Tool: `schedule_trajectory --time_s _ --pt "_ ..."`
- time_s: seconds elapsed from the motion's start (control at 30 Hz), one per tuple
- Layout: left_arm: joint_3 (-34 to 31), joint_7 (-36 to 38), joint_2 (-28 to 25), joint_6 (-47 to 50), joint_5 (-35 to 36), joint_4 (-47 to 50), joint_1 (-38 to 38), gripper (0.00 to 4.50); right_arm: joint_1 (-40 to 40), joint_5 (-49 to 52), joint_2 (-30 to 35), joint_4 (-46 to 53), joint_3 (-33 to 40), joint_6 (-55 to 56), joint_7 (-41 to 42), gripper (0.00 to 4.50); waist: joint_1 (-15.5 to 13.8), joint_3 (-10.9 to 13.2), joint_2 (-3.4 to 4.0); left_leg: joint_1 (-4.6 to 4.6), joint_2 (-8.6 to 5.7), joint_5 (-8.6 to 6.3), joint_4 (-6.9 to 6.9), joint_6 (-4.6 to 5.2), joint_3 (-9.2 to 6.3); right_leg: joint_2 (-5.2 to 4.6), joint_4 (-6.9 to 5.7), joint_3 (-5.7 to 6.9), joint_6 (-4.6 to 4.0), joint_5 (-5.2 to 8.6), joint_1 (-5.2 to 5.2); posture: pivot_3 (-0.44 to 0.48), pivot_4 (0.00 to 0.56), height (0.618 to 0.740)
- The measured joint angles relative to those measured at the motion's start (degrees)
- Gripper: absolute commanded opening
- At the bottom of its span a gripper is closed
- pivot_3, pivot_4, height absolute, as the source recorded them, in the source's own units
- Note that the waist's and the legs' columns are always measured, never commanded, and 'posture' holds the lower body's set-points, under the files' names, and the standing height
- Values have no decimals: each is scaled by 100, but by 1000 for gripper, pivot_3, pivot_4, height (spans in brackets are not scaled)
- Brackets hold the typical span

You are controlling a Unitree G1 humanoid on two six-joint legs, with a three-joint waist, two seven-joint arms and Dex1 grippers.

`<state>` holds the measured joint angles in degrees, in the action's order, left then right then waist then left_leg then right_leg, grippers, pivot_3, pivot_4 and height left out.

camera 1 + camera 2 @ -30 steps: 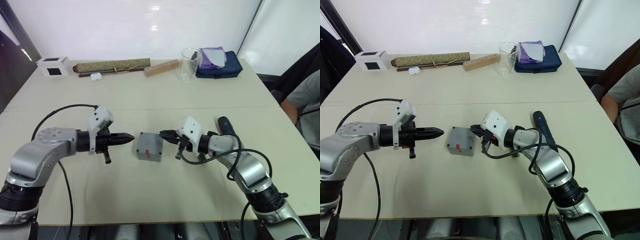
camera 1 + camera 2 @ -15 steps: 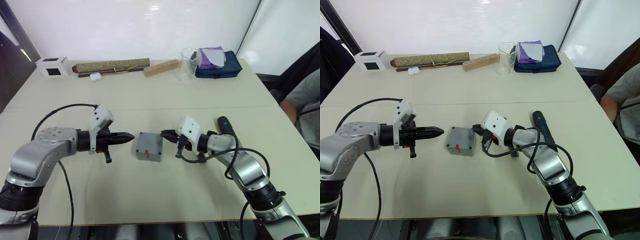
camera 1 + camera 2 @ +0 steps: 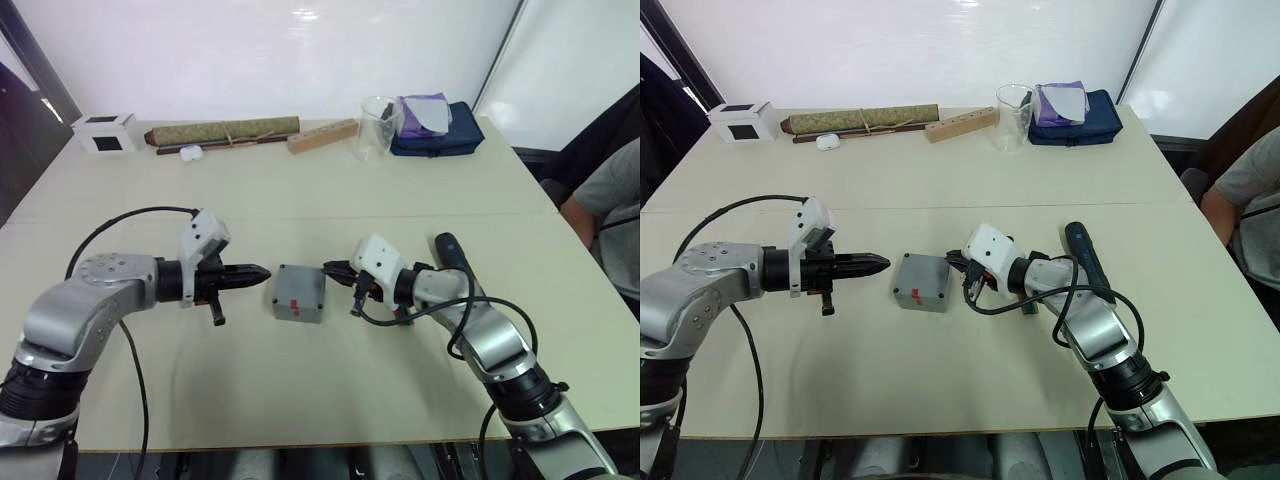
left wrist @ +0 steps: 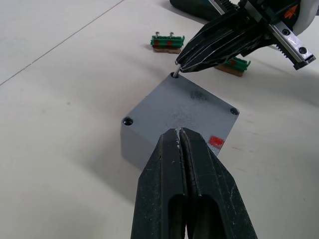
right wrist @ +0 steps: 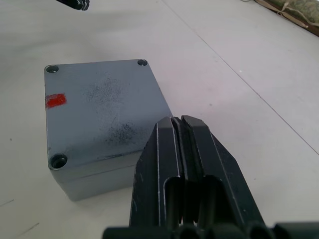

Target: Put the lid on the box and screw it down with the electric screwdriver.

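Lid seated on box; right end effector placing a screw at a corner hole.

The shallow grey square metal lid sits on the deep grey cast-metal box at mid-surface. The right end effector, fingers pinched on a small metal screw, should keep it upright over that hole. The left end effector, closed and empty, waits beside the box. The black-and-blue cylindrical electric screwdriver lies near the right arm; open beige surface surrounds the box.

beige table, box, electric screwdriver
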<state>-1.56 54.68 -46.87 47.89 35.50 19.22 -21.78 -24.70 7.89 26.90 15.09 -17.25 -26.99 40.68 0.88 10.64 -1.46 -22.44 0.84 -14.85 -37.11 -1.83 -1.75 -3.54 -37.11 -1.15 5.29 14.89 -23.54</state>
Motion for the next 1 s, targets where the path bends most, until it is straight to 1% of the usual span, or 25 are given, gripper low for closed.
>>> schedule_trajectory --time_s 0.03,0.1,0.17,0.2,0.23,0.27,0.33,0.43,0.5,0.57,0.63,0.7,0.77,0.8,0.83,0.87,0.9,0.93,1.0 --pt "17 0 6 0 0 0 0 0 0 -6 -8 -9 0 0 1 988 0 0 0 0 0 0 0 0 0 0 0 0 0 0 0 0 150 740" --pt "23 0 7 -2 0 -2 -3 0 0 -8 -19 -16 0 0 8 1843 0 0 0 0 0 0 0 0 0 0 0 0 0 0 0 0 150 740" --pt "23 0 10 -4 1 -8 -46 0 0 -8 -31 -16 2 -1 16 2536 0 0 0 0 0 0 0 0 -1 0 0 1 0 0 0 0 150 740" --pt "23 -1 14 -8 1 -8 -66 0 0 -7 -37 -16 3 -1 20 3057 -1 0 0 0 0 0 0 0 0 0 0 0 0 0 0 0 150 740" --pt "23 -1 18 -9 1 -9 -71 0 0 -7 -38 -16 3 -1 20 3269 -1 0 0 0 0 0 0 0 0 0 0 0 0 0 0 0 150 740" --pt "23 -2 30 -10 1 -11 -75 0 0 -7 -38 -16 9 -1 20 3730 0 0 0 0 0 0 0 0 0 0 0 0 0 0 0 0 150 740" --pt "24 -3 45 -11 1 -14 -75 0 0 -7 -38 -16 15 -2 19 4435 1 0 0 0 0 0 0 0 0 0 0 0 0 0 0 0 150 740" --pt "25 -19 123 -32 2 -38 -102 0 0 34 -68 4 69 -69 4 4435 -2 0 0 0 0 0 0 0 0 0 0 0 0 0 0 0 150 740" --pt "23 -195 361 -12 13 -101 -309 0 13 267 -210 174 429 -424 -192 4435 -26 1 1 -4 -1 0 -1 0 -4 -2 0 3 0 0 0 0 150 740" --pt "20 -324 566 72 151 -99 -638 0 -67 725 -249 565 1028 -1110 -378 4435 -50 3 1 -11 -5 1 -7 -1 -8 -6 1 6 2 -1 2 0 150 740" --pt "19 -209 597 163 377 -27 -922 0 -278 1221 105 914 1684 -1978 -399 4479 -40 3 2 -10 -12 1 -8 -1 -4 -14 5 3 2 -2 4 0 150 740" --pt "90 115 490 200 578 165 -1110 0 -639 1679 743 1061 2451 -3027 -377 4479 -24 5 4 -7 -14 0 -5 -1 0 -16 11 0 1 -1 7 0 150 740" --pt "338 337 346 169 553 252 -1207 0 -928 1894 1161 1056 2835 -3764 -397 4479 -3 4 5 0 -11 0 3 0 0 -9 10 -1 -2 1 6 0 150 740" --pt "551 492 252 74 418 295 -1234 0 -1230 1950 1298 964 2951 -4411 -511 4479 31 7 10 4 -3 0 6 0 5 0 7 -7 -17 6 3 0 150 740" --pt "801 654 212 -41 298 359 -1275 0 -1605 2009 1557 715 2973 -5186 -609 4479 37 14 22 4 0 0 9 1 5 2 2 -10 -26 6 -1 0 150 740" --pt "935 757 210 -135 232 406 -1294 0 -1780 2107 1853 499 2924 -5635 -626 4479 21 18 29 4 0 1 9 1 4 3 2 -8 -28 7 -3 0 150 740" --pt "1073 882 202 -239 157 437 -1310 0 -1874 2293 2302 152 2793 -6090 -611 4479 3 19 32 3 0 1 11 1 2 3 4 -6 -32 9 -3 0 150 740" --pt "1120 935 184 -283 120 436 -1311 0 -1881 2372 2509 -26 2718 -6278 -607 4479 -14 19 30 1 1 0 10 1 1 2 5 -2 -41 15 -2 0 150 740" --pt "1212 1038 163 -454 -30 377 -1350 0 -1792 2515 2924 -240 2337 -6495 -525 4479 -14 22 33 -6 1 -1 10 3 6 2 10 -4 -43 17 -6 0 150 740"
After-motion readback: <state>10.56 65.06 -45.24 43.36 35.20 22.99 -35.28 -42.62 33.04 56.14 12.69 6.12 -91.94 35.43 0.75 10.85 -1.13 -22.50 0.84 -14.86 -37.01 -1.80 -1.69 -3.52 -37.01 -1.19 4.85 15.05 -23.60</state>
